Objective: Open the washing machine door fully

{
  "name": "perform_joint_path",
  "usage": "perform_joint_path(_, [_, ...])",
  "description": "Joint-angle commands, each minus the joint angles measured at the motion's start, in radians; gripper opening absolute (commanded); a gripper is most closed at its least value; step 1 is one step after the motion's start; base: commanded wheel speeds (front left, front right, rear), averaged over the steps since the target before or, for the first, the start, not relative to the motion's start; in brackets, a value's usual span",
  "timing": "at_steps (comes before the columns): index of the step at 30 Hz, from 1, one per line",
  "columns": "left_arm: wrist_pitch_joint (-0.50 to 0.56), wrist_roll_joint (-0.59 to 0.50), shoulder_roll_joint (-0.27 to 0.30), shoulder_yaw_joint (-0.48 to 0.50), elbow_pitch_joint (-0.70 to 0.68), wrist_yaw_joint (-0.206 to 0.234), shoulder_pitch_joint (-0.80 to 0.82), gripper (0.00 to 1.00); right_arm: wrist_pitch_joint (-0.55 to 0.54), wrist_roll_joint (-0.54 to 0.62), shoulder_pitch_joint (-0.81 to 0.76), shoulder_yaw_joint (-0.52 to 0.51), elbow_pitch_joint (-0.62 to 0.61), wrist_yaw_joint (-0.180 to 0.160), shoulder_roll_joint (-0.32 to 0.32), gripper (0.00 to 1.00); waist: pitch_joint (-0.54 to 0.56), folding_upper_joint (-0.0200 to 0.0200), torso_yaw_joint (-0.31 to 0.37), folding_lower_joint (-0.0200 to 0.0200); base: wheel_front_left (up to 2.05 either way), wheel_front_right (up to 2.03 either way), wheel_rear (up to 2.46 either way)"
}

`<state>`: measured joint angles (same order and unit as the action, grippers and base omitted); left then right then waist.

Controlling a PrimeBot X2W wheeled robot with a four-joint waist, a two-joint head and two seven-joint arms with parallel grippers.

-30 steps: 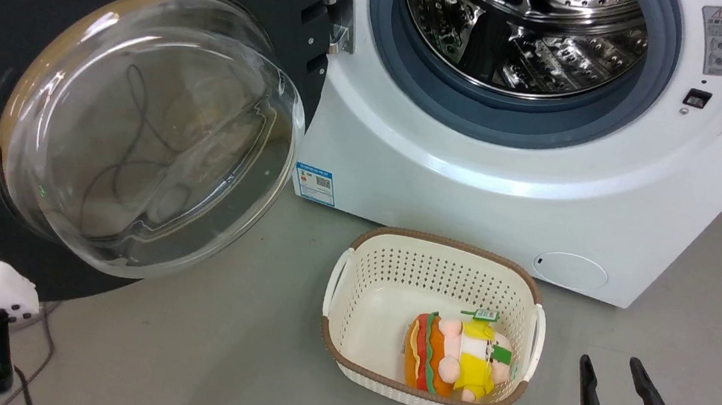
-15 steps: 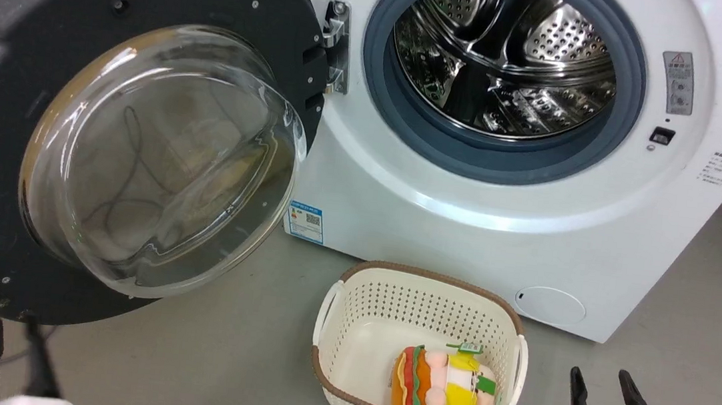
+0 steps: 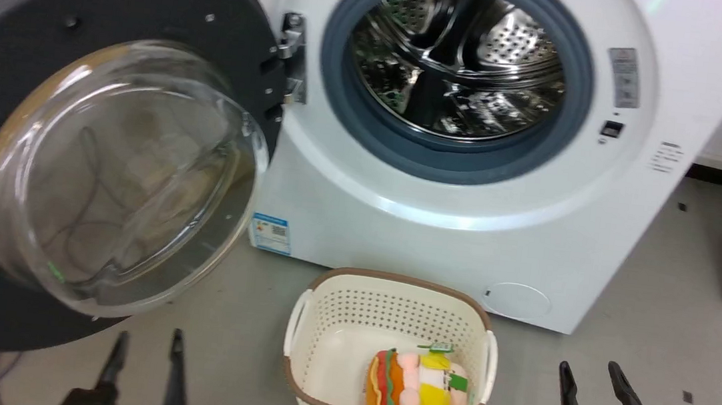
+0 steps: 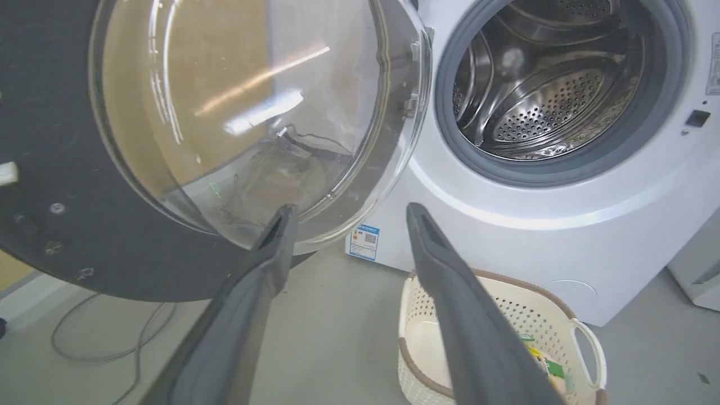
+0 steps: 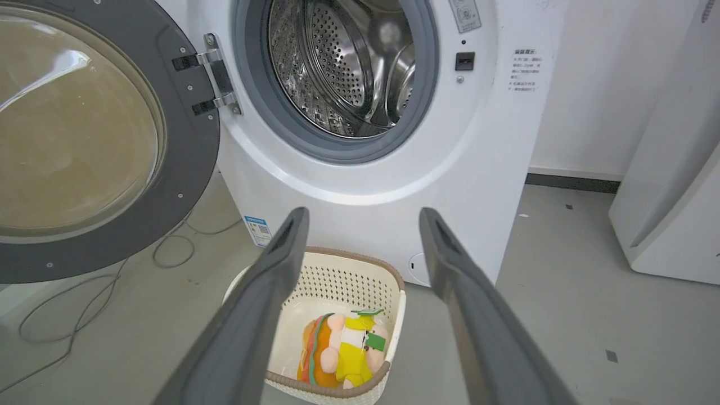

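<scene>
- Your left pincer sat at the bottom of the head view with its two fingers a little apart and nothing between them.
- The washing machine door hung just above and beyond that pincer. The fingertips sat below the door's lower rim, with a strip of grey floor showing between them and the rim.
- In the left wrist view, the left fingertip lined up with the bottom edge of the glass bowl. The right finger pointed at the white front of the washing machine.
- Your right pincer was low at the right, well apart from the door. Its fingers were spread and it held nothing.
- The door stood swung wide to the left of the drum, leaving the grey-ringed mouth fully uncovered.
- It was fixed by the metal hinge at its right edge. From there its disc ran upright, out to the left.
- Being round, the door had no long axis. Its inner face and the bulging glass pointed out toward you and slightly right.
- A cream basket stood on the floor before the machine, between your two pincers.
- A plush toy lay in the basket's near right corner.
</scene>
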<state>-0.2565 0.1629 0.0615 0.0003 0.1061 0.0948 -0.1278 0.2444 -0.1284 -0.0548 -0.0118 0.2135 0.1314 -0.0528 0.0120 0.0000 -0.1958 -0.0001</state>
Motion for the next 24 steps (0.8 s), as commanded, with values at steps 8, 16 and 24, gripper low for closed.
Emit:
perform_joint_path(8, [-0.005,-0.037,-0.005,-0.079,0.038,0.001,0.044,1.00,-0.006,0.023,-0.011,0.000,-0.030,-0.001,0.003,1.00,0.002,0.0000,0.120,0.0001,0.00,0.00,0.00])
perform_joint_path(16, [-0.005,-0.089,0.020,-0.109,0.064,0.008,0.076,1.00,-0.025,0.057,-0.026,0.010,-0.047,-0.001,0.003,1.00,0.001,0.0000,0.187,0.0001,0.00,0.00,0.00])
perform_joint_path(24, [-0.005,-0.088,0.026,-0.114,0.062,0.007,0.079,1.00,-0.031,0.062,-0.032,0.006,-0.055,-0.001,0.003,1.00,-0.004,0.0000,0.200,0.0001,0.00,0.00,0.00])
